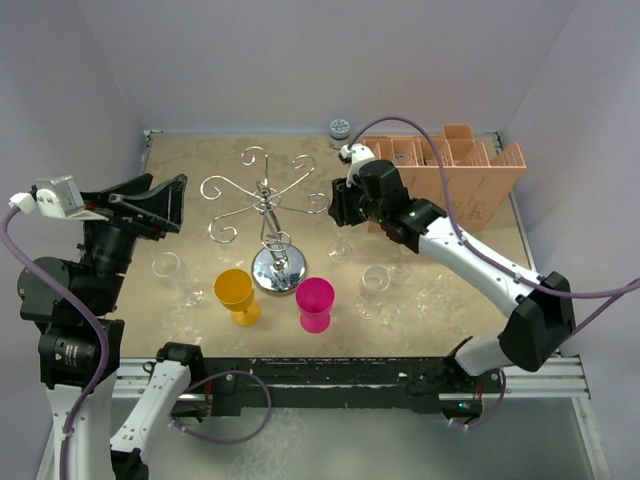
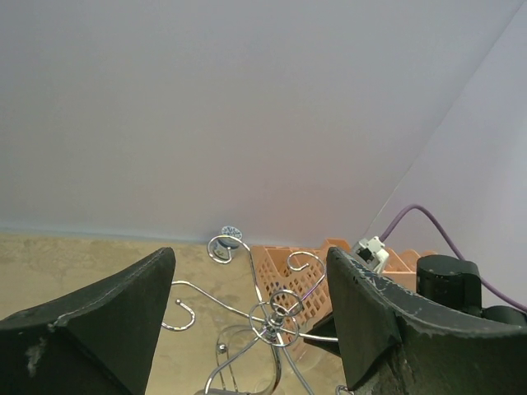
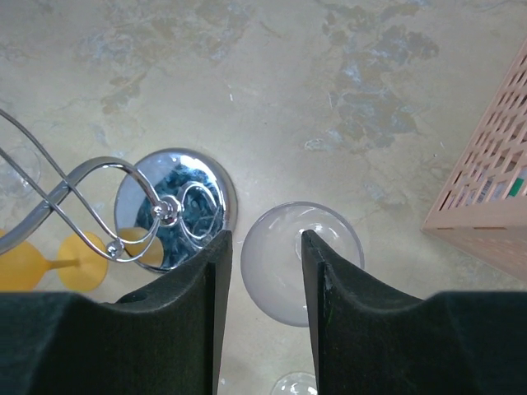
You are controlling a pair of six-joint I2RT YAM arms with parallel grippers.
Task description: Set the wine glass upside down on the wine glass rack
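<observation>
1. The wine glass [image 3: 276, 271] stands near the middle of the desk [image 1: 190, 170], just right of the wine glass rack [image 1: 266, 200].
2. The right fingers [image 3: 198, 329] straddle it, half open; I cannot tell whether they grip it.
3. The left fingers [image 2: 107, 321] gape wide and empty over the desk's left edge.

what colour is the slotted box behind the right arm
The slotted box is orange-pink, clearest in the top external view.

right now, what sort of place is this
Probably a robot lab test cell: a table boxed in by plain walls, two robot arms mounted at its near edge, and a wine glass rack among coloured cups.
</observation>
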